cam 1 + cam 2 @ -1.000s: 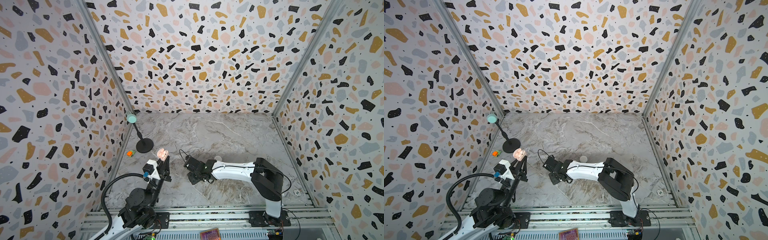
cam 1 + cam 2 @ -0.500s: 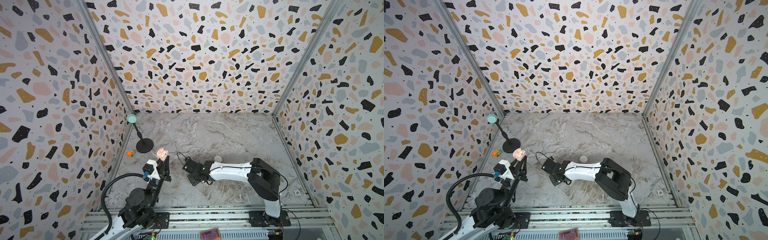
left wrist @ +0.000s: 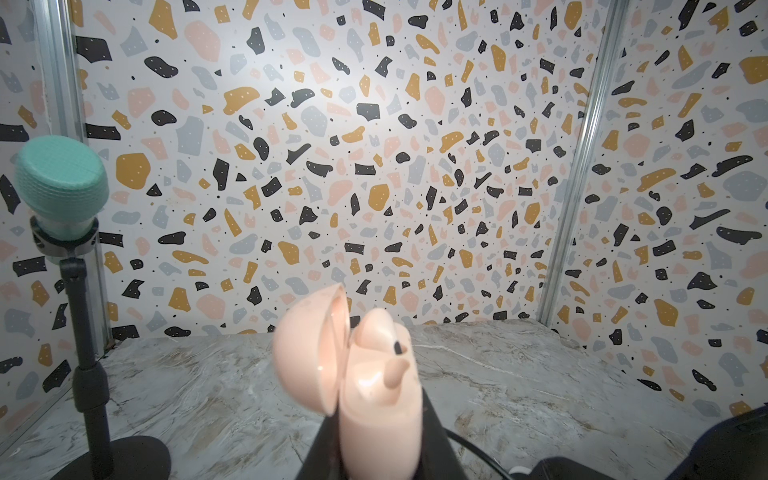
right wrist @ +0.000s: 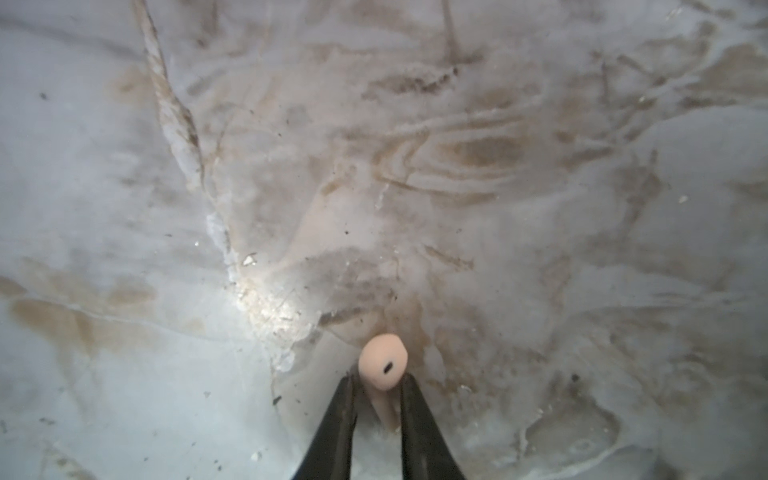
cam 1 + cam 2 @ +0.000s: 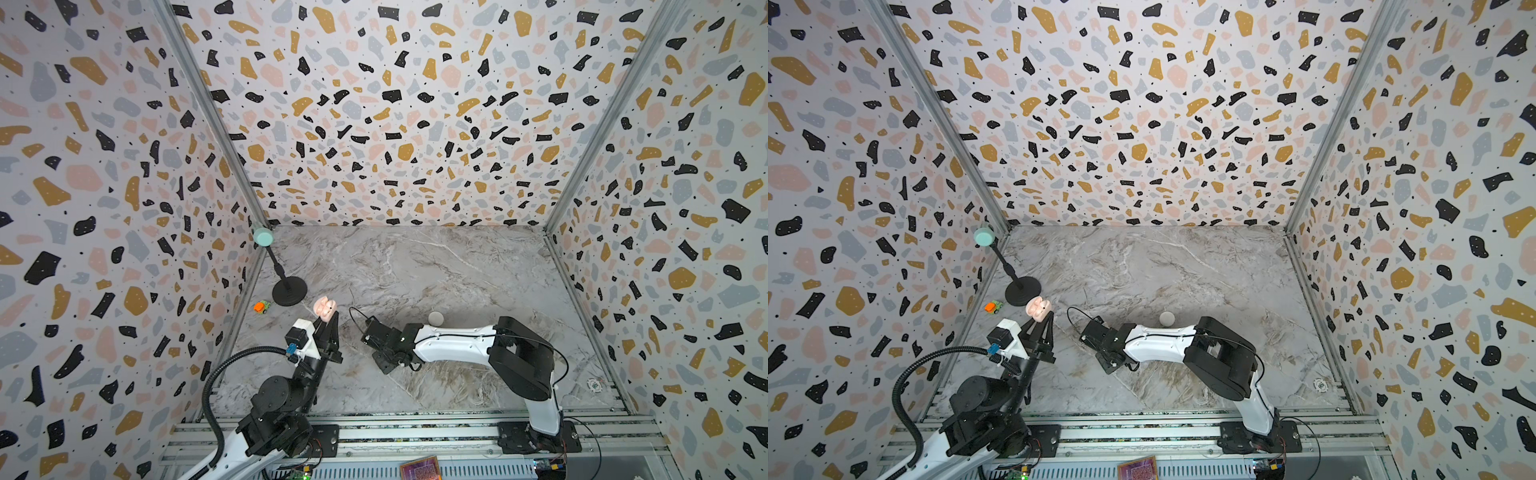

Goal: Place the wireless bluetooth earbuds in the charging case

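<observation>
Right gripper (image 4: pixel 380 384) points down at the table (image 4: pixel 124 353), my two black fingers (image 4: pixel 334 428) standing a narrow slot apart with the loose earbud (image 4: pixel 382 361) between them. That earbud is pale pink. Its round head, marked by a small dark slit, sits just past my fingertips, and its stem runs back down the slot. Both tips look to meet the sides of the head, while a sliver of table shows on either side of the stem, so I cannot tell whether I am pinching it or only straddling it. Nor can I tell whether it rests on the marble or hangs just over it. In both top views my right wrist hides this earbud. The arm reaches low across the near middle of the table, and a small round white object lies just beyond the forearm.

Left gripper (image 5: pixel 328 323) is up above the table, clamped tight on the case (image 3: pixel 376 419), a pink one held upright with its lid (image 3: pixel 307 357) swung open to one side. One seated earbud (image 3: pixel 376 332) fills a pocket inside, with a dark spot on its edge. A small pink nub shows beside it; what it is I cannot tell. Just past the case is the stand (image 5: pixel 289 291) with its teal top, and the toy car (image 5: pixel 262 307) lies near the left wall.
</observation>
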Motion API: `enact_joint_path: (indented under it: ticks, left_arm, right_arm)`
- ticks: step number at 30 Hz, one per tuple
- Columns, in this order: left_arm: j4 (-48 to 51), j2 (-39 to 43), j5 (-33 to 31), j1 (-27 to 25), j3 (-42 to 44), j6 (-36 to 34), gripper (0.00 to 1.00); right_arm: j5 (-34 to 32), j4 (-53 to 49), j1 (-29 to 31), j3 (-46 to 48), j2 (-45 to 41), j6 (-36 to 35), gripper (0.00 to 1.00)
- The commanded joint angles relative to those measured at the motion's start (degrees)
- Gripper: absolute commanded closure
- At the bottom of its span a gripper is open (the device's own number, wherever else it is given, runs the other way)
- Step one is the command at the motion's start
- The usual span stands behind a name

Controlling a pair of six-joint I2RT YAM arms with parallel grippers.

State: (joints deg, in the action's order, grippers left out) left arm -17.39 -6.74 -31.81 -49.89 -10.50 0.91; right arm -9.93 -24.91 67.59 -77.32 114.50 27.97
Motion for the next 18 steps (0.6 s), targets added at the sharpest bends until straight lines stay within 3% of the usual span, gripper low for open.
enact_joint_path:
  ticks: [1,8,18]
  left_arm:
    - [-3.55,0.06,0.52,0.36,0.48,-0.09,1.00]
    - [-3.44,0.03,0.52,0.36,0.48,-0.20,1.00]
    - [-3.44,0.07,0.60,0.32,0.48,-0.11,1.00]
  right_arm:
    - [0.62,-1.59,0.31,-1.19,0.12,0.04,0.80]
    - [-1.91,-3.10,-0.72,-0.15,-1.26,3.43,0.85]
    - [-13.74,-10.85,-1.06,-1.08,-2.26,10.52,0.85]
